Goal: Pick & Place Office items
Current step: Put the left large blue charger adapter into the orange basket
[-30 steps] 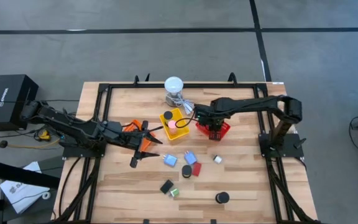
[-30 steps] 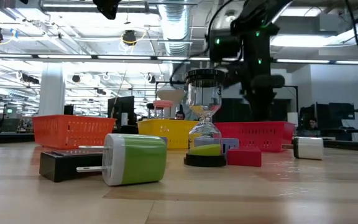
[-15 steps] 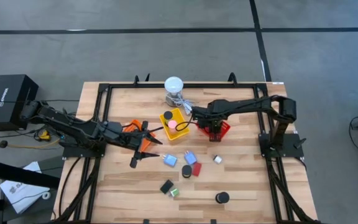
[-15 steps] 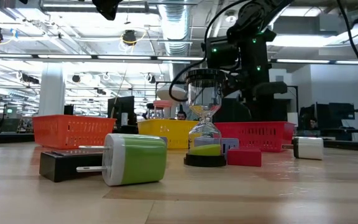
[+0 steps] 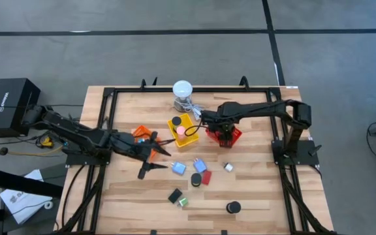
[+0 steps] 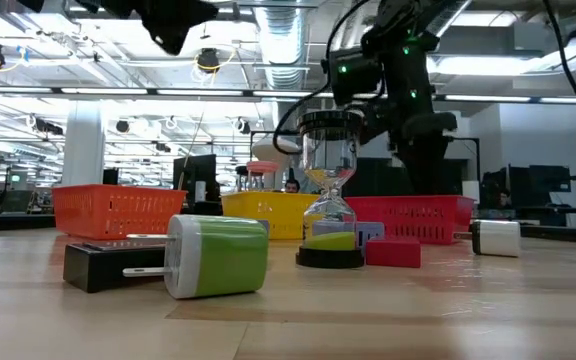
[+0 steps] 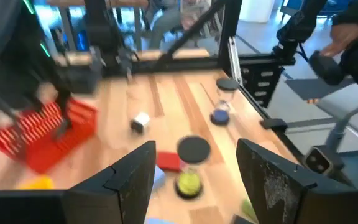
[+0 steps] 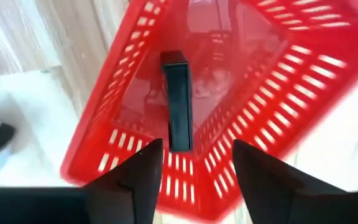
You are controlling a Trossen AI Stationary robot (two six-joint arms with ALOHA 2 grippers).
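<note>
My left gripper [image 5: 153, 161] [image 7: 194, 146] is open and empty above the table, just left of a light-blue block [image 5: 178, 168]. Beyond it lie a second light-blue block [image 5: 200, 165], a red block [image 5: 206, 177], a silver bit [image 5: 228, 167], a black bar [image 5: 174, 195], a green bit [image 5: 183, 202] and a black disc [image 5: 233, 207]. My right gripper [image 5: 214, 125] [image 8: 191, 149] is open and empty above the red basket [image 5: 226, 137], where a black bar [image 8: 177, 106] lies on the floor. A pink disc [image 5: 181, 130] and a black disc [image 5: 175, 121] lie in the yellow basket [image 5: 189, 139].
The orange basket [image 5: 141, 132] stands by my left arm. A white round-topped device [image 5: 183, 90] with a grey cable stands at the far edge. The black frame [image 5: 109, 98] rims the table. There is bare wood at the near left and the right.
My left gripper has come down a little by the orange basket and stays open. My right gripper has opened wider above the red basket.
</note>
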